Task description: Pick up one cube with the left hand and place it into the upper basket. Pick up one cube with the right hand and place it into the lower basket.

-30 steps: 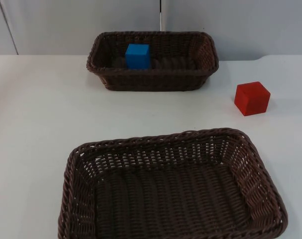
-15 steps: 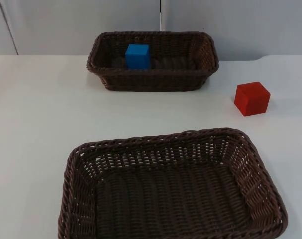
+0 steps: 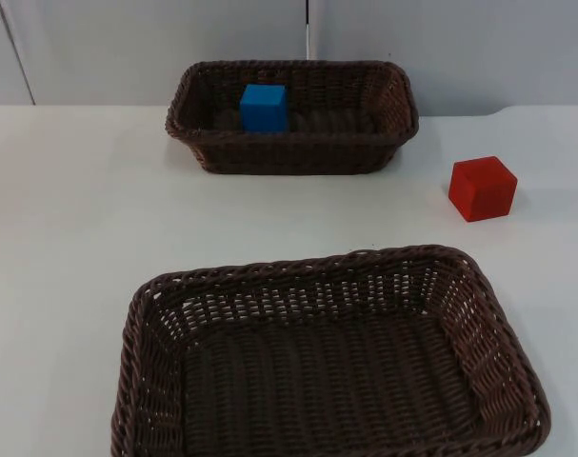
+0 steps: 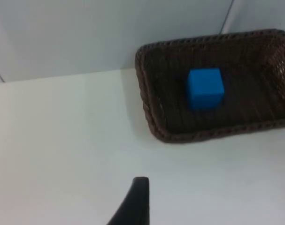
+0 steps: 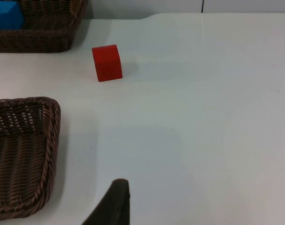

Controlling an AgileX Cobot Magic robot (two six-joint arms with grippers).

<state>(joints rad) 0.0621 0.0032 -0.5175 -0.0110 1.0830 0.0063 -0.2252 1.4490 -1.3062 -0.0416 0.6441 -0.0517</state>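
Note:
A blue cube [image 3: 264,107] lies inside the upper brown wicker basket [image 3: 293,160], toward its left end. A red cube [image 3: 482,188] stands on the table, to the right of the gap between the two baskets. Nothing lies in the lower wicker basket [image 3: 148,381] at the front. My left gripper [image 4: 136,202] is moving over bare table short of the upper basket [image 4: 151,119], well apart from the blue cube [image 4: 205,88]. My right gripper [image 5: 115,202] hangs over the table beside the lower basket [image 5: 49,140], far from the red cube [image 5: 107,63].
The grey partition wall [image 3: 127,48] rises directly behind the upper basket. White table [image 3: 60,209] stretches to the left of both baskets and around the red cube.

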